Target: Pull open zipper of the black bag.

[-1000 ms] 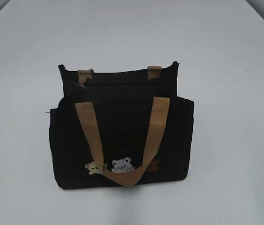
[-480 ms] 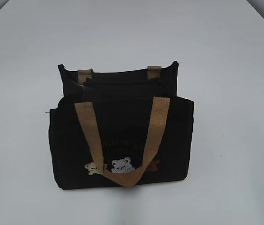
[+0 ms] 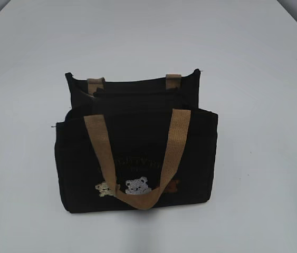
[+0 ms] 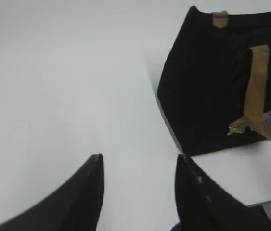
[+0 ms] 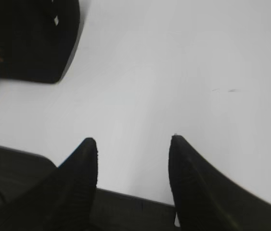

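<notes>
Left wrist view shows me the left gripper (image 4: pixel 137 166) with its fingers (image 4: pixel 89 192) spread roughly halfway, holding and touching nothing, over the bare white table (image 4: pixel 53 96) well short of the black bag (image 4: pixel 198 101). On the right wrist view I read the right gripper (image 5: pixel 133 147) likewise half spread and empty above the table's near edge, apart from the bag. From the exterior view I see the bag standing upright mid-table, its zipper (image 3: pixel 137 92) along the top between the tan handles (image 3: pixel 177 137).
</notes>
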Action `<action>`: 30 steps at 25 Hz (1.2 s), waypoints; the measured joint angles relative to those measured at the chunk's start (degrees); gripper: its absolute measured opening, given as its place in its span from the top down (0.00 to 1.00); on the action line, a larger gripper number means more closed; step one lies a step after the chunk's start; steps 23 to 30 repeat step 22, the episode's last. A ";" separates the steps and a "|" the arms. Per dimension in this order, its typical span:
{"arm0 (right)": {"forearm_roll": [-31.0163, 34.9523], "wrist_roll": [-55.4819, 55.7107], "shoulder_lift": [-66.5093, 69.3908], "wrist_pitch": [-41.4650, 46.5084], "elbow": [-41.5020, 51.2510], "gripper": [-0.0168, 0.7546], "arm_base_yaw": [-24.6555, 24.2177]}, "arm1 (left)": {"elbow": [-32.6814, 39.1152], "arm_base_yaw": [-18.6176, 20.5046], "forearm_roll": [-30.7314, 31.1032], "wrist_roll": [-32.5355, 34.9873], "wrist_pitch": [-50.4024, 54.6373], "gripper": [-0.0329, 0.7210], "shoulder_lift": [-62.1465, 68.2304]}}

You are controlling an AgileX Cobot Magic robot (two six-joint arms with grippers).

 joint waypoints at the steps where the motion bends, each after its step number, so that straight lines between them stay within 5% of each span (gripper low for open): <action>1: 0.00 0.00 -1.62 0.00 -0.03 0.49 -1.43 | 0.00 1.50 0.00 0.00 0.00 0.47 0.00; 6: 0.06 0.00 -8.72 0.00 -0.03 0.49 -3.74 | 0.04 5.04 0.00 0.00 -0.05 0.47 -0.90; 30: 0.19 0.00 -9.20 -0.03 0.05 0.49 -3.74 | 0.04 5.22 -0.05 0.00 -0.01 0.47 -2.08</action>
